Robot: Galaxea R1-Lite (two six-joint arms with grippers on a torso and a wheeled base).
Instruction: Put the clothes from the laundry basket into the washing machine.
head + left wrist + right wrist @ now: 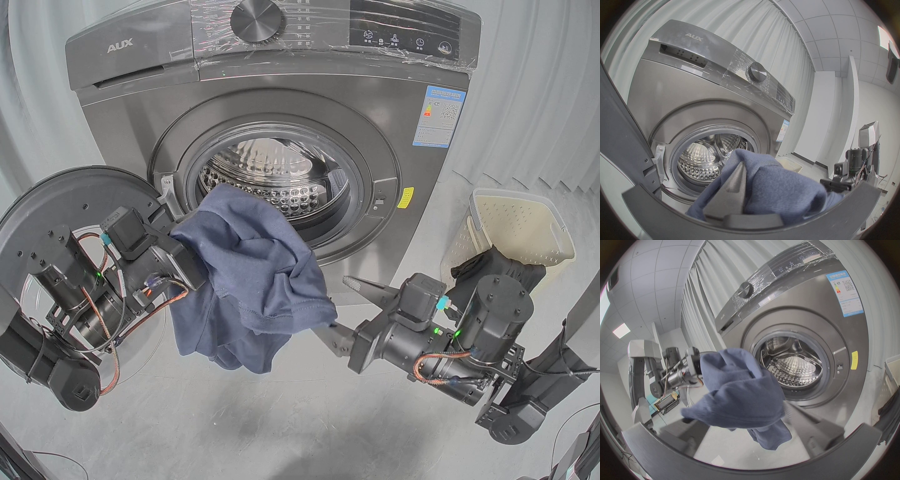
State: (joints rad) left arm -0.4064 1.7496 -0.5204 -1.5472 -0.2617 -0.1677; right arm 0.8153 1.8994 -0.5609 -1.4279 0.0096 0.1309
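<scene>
Shirt [250, 275], blue, pinched between left gripper [190, 262] jaws, bulk hanging below them; washer [387, 106] drum [275, 165] mouth just beyond the jaws. Right gripper [334, 306] jaws spread, shirt hem just beside them, contact hard to call from these angles. Basket [531, 219] well behind right jaws, dark garment [494, 265] over its rim. Door [62, 200] open, behind left jaws

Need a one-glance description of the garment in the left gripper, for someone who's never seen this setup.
Find the grey front-loading washing machine, door open. In front of its drum opening, a blue garment hangs bunched from the left gripper. It's the only blue cloth; the other clothing is black, at the cream laundry basket right of the machine.
</scene>
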